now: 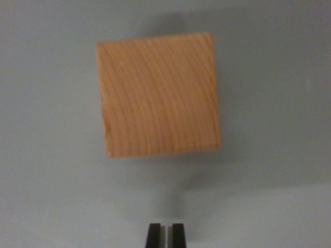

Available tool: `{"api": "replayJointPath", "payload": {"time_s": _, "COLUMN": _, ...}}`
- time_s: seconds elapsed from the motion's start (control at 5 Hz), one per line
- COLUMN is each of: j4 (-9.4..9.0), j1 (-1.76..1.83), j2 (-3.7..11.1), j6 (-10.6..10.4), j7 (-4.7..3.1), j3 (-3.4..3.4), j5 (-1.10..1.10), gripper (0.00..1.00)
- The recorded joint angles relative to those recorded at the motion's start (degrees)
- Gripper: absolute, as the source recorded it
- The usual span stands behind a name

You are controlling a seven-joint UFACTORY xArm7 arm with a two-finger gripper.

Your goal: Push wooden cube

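A light wooden cube (159, 95) with curved grain fills the middle of the wrist view, resting on a plain grey surface (46, 196). Its top face is slightly turned, and the picture is a little blurred. At the bottom edge two black fingertips (153, 235) of my gripper (165, 235) stand close together with only a thin pale gap between them and nothing held. The fingertips sit below the cube in the picture, apart from its near edge.
Bare grey surface surrounds the cube on every side. A soft shadow lies along the cube's lower edge and above its top right corner.
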Motion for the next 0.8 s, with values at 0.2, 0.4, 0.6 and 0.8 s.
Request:
{"api": "replayJointPath", "payload": {"time_s": 0.2, "j4": 0.0, "j1": 0.0, "j2": 0.0, "j6": 0.0, "j7": 0.0, "j3": 0.0, "j5": 0.0, "gripper": 1.0}}
{"api": "replayJointPath", "payload": {"time_s": 0.4, "j4": 2.26, "j1": 0.04, "j2": 1.45, "j6": 0.8, "j7": 0.2, "j3": 0.21, "j5": 0.16, "gripper": 1.0}}
{"api": "replayJointPath", "payload": {"time_s": 0.6, "j4": 2.26, "j1": 0.04, "j2": 1.45, "j6": 0.8, "j7": 0.2, "j3": 0.21, "j5": 0.16, "gripper": 1.0}}
{"api": "replayJointPath", "payload": {"time_s": 0.8, "j4": 4.65, "j1": 0.07, "j2": 2.99, "j6": 1.7, "j7": 0.42, "j3": 0.43, "j5": 0.32, "gripper": 1.0}}
